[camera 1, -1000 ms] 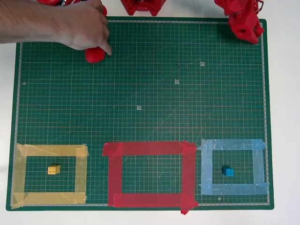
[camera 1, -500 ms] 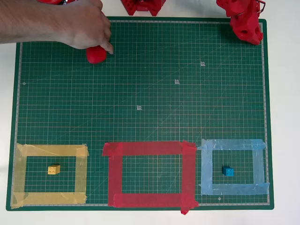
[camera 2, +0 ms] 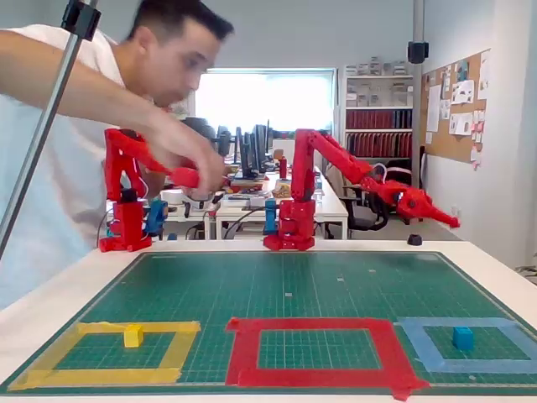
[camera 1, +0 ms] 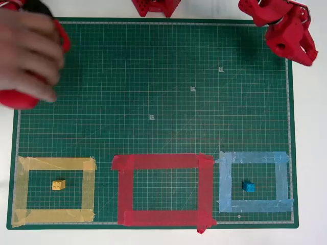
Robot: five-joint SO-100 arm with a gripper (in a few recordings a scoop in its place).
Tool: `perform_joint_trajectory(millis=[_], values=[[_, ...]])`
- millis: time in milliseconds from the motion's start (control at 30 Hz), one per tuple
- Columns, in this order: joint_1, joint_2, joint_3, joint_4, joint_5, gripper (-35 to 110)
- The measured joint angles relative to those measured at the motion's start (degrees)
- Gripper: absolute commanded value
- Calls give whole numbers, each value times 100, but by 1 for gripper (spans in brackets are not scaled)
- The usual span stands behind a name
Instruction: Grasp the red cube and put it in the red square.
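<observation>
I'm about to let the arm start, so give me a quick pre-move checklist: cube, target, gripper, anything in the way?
1. Red cube located: not ok, no red cube seen on the green mat.
2. Red square free inside: ok.
3. Yellow cube and blue cube sit inside their own outlines: ok.
4. Gripper state: nearly closed, raised off to the side.
5. Person's hand over the mat: not ok.

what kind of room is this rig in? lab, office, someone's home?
Most likely an office-style lab. The fixed view shows desks with monitors behind the green cutting mat, shelves of binders, and a pinboard with papers.
</observation>
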Motion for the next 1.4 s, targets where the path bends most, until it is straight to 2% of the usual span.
perform_joint_trajectory(millis=[367, 633, 833, 1100, 1400], values=[[3085, 378, -167, 70, 18, -1], [4553, 44, -35, 431, 53, -1], [5265, -993, -747, 431, 53, -1], [5801, -3059, -2944, 431, 475, -1], [5950, -4201, -4008, 536, 993, -1]])
